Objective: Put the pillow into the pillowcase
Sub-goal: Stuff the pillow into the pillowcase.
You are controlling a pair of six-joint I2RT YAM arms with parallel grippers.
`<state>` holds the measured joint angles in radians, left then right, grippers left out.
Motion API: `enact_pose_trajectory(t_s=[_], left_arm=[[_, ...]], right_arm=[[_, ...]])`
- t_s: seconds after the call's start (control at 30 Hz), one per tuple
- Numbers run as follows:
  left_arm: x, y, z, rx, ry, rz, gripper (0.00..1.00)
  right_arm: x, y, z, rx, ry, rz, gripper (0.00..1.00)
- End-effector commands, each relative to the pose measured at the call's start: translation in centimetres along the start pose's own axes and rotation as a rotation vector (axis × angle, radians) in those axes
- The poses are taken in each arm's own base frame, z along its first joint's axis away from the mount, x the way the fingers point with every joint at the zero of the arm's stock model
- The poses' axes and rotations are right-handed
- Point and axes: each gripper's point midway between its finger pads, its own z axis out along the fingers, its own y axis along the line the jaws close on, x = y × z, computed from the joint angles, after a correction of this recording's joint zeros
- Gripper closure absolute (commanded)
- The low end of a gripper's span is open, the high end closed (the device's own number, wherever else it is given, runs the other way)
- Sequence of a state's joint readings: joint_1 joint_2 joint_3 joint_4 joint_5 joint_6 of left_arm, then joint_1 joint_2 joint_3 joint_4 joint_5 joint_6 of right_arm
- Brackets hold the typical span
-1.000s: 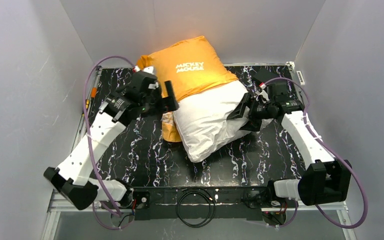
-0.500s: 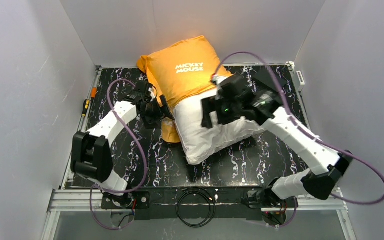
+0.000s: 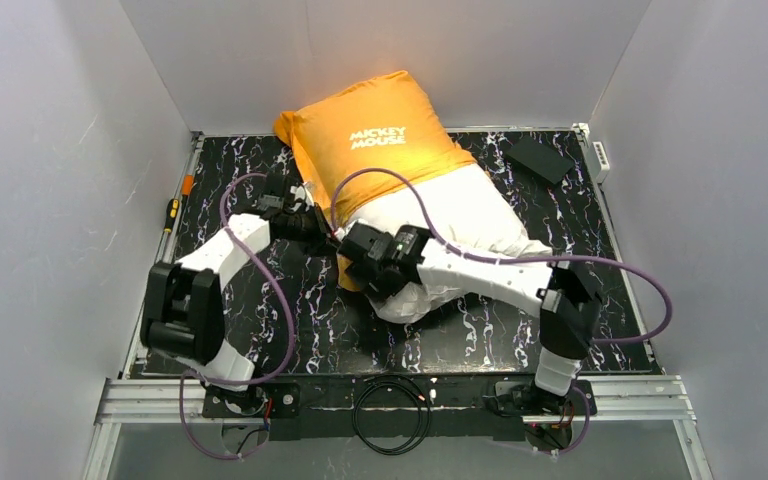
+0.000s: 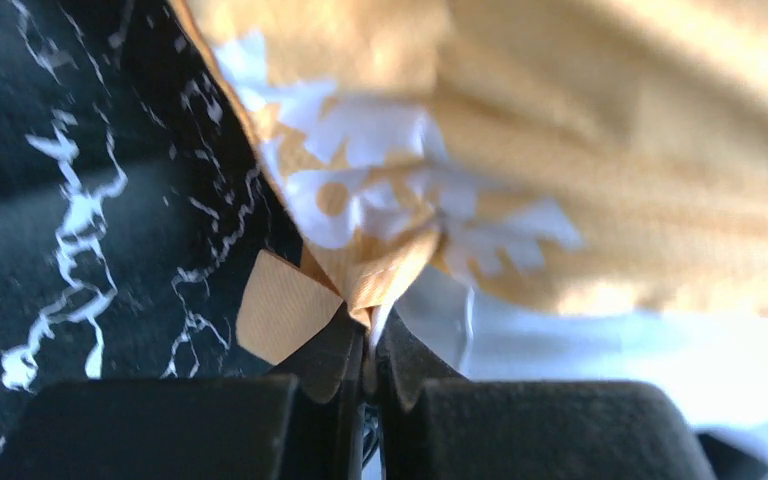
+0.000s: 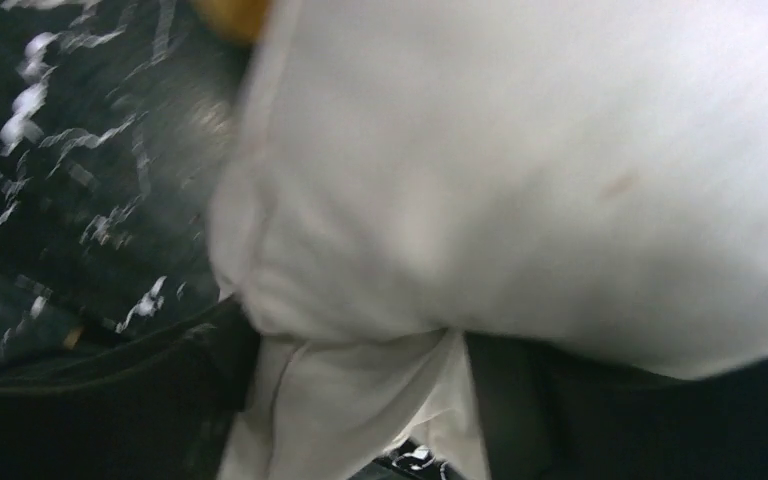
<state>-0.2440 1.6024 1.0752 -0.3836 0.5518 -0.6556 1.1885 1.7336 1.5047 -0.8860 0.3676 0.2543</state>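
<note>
Whereas it hovered over the pillow's middle a moment earlier, the right gripper (image 5: 360, 405) now sits at the near corner of the pillow (image 3: 465, 212), jaws spread wide around it. The left gripper (image 4: 368, 335) has pinched shut on the hem of the pillowcase (image 3: 380, 135), which covers the pillow's far end.

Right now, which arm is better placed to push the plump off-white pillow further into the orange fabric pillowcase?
Probably right: the right gripper, jaws open, straddles the pillow corner; the left gripper is shut on the pillowcase edge.

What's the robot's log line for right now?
left jaws: shut on pillowcase | right jaws: open around pillow corner | pillow: partly inside
</note>
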Motion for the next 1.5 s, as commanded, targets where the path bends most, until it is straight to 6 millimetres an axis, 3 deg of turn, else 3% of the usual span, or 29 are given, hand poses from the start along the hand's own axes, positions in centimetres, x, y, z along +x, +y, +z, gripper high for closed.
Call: enact_pose_trajectory(t_s=[0.0, 0.1, 0.2, 0.23, 0.37, 0.47, 0.73, 0.87, 0.93, 1.07, 1.17, 1.33, 1.47], left_arm=[[3.9, -3.6, -4.7, 0.174, 0.021, 0.045, 1.0], [6.8, -4.0, -5.9, 0.221, 0.048, 0.033, 1.0], [9.1, -5.3, -7.0, 0.261, 0.062, 0.069, 1.0], [9.9, -6.0, -7.3, 0.273, 0.071, 0.092, 1.0], [13.5, -8.7, -8.0, 0.298, 0.133, 0.216, 1.0], [16.0, -9.6, -8.1, 0.294, 0.199, 0.3, 1.0], [19.9, -12.3, -9.4, 0.362, 0.266, 0.461, 1.0], [21.4, -13.6, -10.1, 0.402, 0.314, 0.539, 1.0], [22.6, -13.3, -9.7, 0.376, 0.369, 0.572, 1.0], [24.4, -10.9, -8.8, 0.289, 0.446, 0.596, 1.0], [24.4, -9.0, -8.8, 0.242, 0.407, 0.592, 1.0], [25.2, -8.6, -9.4, 0.272, 0.433, 0.584, 1.0], [25.6, -10.2, -9.8, 0.325, 0.46, 0.598, 1.0]], right_arm=[[-2.6, -6.9, 2.8, 0.104, -0.021, 0.16, 0.39], [-4.7, -8.7, 3.8, 0.028, -0.066, 0.246, 0.65], [-8.5, -8.9, 3.4, -0.058, -0.157, 0.296, 0.93], [-9.6, -9.0, 3.4, -0.069, -0.172, 0.323, 0.99], [-13.8, -9.5, 2.6, -0.147, -0.265, 0.436, 0.99], [-15.8, -10.5, 2.6, -0.199, -0.313, 0.548, 0.99], [-16.4, -14.8, 3.7, -0.253, -0.426, 0.944, 0.99], [-17.6, -15.4, 3.5, -0.278, -0.476, 1.013, 0.99], [-18.5, -15.6, 3.1, -0.3, -0.516, 1.052, 0.99], [-20.0, -15.8, 1.5, -0.427, -0.62, 1.144, 0.99], [-21.1, -16.8, -0.6, -0.488, -0.701, 1.174, 0.99], [-22.8, -19.7, -4.6, -0.589, -0.877, 1.238, 0.99], [-24.3, -19.7, -5.5, -0.672, -0.935, 1.195, 0.99]])
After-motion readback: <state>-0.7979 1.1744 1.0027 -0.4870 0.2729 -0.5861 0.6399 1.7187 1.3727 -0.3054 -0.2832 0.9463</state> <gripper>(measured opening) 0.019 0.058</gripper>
